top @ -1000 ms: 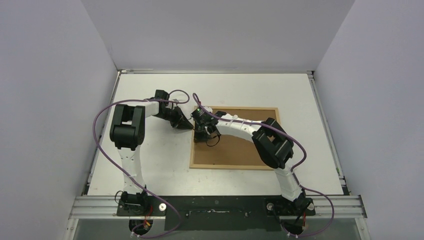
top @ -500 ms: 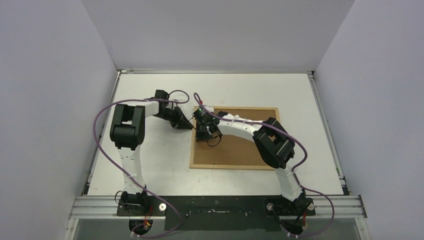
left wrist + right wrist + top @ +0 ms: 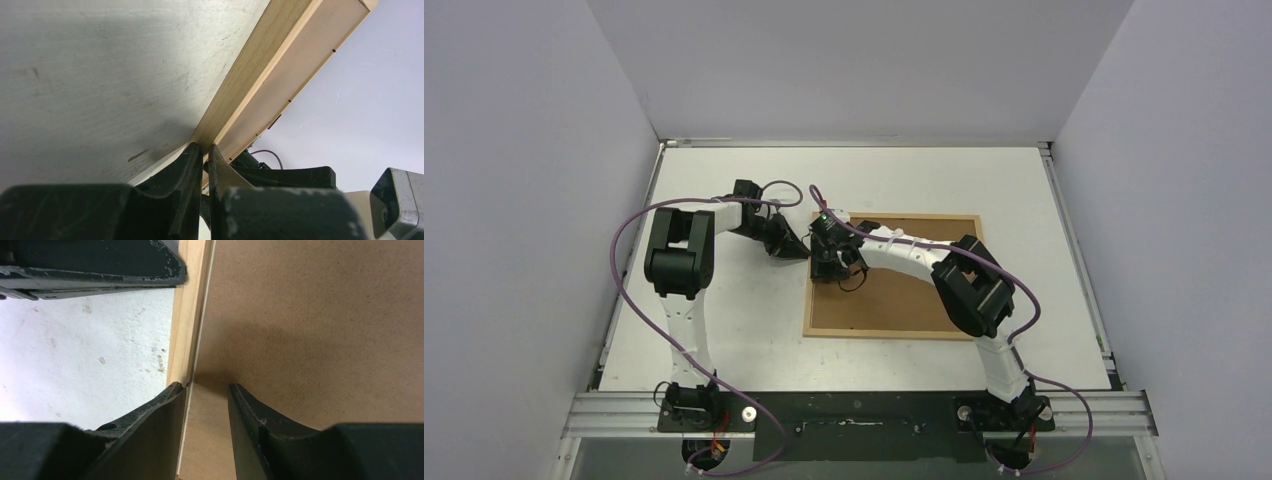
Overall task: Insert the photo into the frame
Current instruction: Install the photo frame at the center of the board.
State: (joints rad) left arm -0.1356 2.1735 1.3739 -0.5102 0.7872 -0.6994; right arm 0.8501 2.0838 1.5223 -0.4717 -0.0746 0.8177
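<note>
The frame, thin light wood strips, lies flat on the table with a brown hardboard panel filling it. The photo is hidden; only a thin white line shows between strip and panel, and I cannot tell what it is. My left gripper is shut, its tips against the outer side of the frame's left strip near the far corner. My right gripper stands open just inside that strip. Its jaws straddle bare panel, the left finger beside the strip.
White table lies left of the frame and beyond it, boxed in by grey walls. The right arm's forearm crosses over the panel. The left arm's black gripper body sits just outside the strip, close to the right fingers.
The right gripper's jaws have opened from nearly shut and it has edged slightly toward the frame's far-left corner. The left arm and the frame have not moved.
</note>
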